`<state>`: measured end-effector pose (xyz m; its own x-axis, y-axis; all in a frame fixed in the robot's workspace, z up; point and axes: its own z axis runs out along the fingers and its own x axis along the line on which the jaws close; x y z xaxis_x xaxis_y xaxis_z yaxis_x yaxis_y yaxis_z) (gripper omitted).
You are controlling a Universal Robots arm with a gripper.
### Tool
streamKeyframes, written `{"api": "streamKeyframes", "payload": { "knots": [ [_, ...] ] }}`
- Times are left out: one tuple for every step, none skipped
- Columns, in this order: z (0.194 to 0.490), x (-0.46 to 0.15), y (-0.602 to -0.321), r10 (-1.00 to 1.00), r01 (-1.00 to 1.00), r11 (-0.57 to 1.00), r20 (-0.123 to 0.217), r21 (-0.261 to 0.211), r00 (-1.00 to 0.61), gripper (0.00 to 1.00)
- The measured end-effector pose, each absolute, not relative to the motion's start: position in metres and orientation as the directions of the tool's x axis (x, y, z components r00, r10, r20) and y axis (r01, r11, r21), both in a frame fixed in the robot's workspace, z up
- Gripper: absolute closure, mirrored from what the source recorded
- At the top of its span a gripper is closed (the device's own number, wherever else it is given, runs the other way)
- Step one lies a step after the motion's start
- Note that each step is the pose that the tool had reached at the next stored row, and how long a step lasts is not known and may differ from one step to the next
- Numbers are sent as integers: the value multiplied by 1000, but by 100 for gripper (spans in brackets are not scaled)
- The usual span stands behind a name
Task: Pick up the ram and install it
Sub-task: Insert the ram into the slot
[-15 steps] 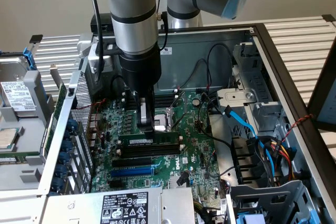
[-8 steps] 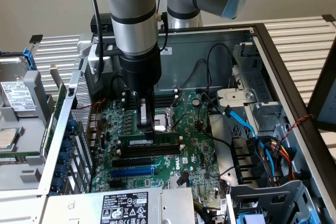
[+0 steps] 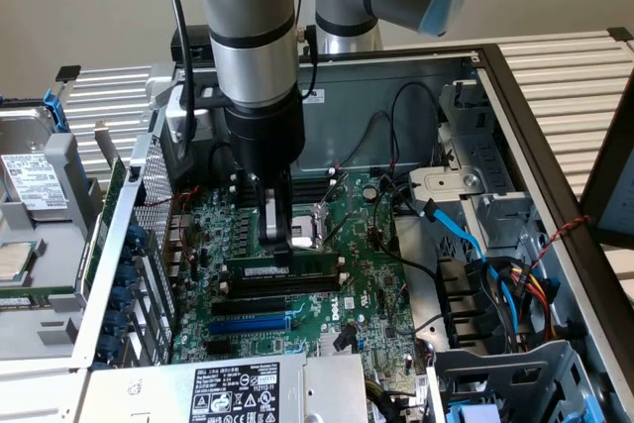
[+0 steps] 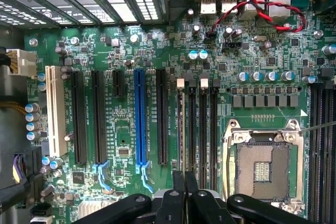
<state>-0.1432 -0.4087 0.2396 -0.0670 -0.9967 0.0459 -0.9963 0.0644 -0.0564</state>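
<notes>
The ram (image 3: 309,271), a long green stick with a white label, stands on edge in a black slot on the motherboard (image 3: 367,274), just beside the CPU socket (image 3: 313,226). My gripper (image 3: 279,257) comes straight down on it at about its middle, fingers shut on its top edge. In the wrist view the ram (image 4: 181,129) runs edge-on along a slot and passes under my gripper (image 4: 185,179), whose two black fingers sit pressed together over it.
Free black slots (image 3: 267,302) and a blue slot (image 3: 250,324) lie beside the ram. Blue and black cables (image 3: 466,235) and drive bays crowd the exterior view's right. The case's metal wall (image 3: 396,96) stands behind, and a labelled power supply (image 3: 233,388) sits in front.
</notes>
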Motion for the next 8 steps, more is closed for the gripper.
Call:
{"api": "streamKeyframes", "payload": {
  "knots": [
    [239, -143, -409, -997, -996, 65, 46, -56, -68, 88],
    [239, -143, -409, -997, -996, 66, 46, -56, -69, 88],
    [239, -143, -409, -997, -996, 66, 46, -56, -69, 88],
    [239, -143, -409, -997, -996, 66, 46, -56, -69, 88],
    [239, -143, -409, -997, -996, 66, 46, -56, -69, 88],
    [239, -142, -409, -997, -996, 66, 46, -56, -69, 88],
    [239, -142, -409, -997, -996, 66, 46, -56, -69, 88],
    [239, -142, -409, -997, -996, 66, 46, -56, -69, 88]
  ]
}}
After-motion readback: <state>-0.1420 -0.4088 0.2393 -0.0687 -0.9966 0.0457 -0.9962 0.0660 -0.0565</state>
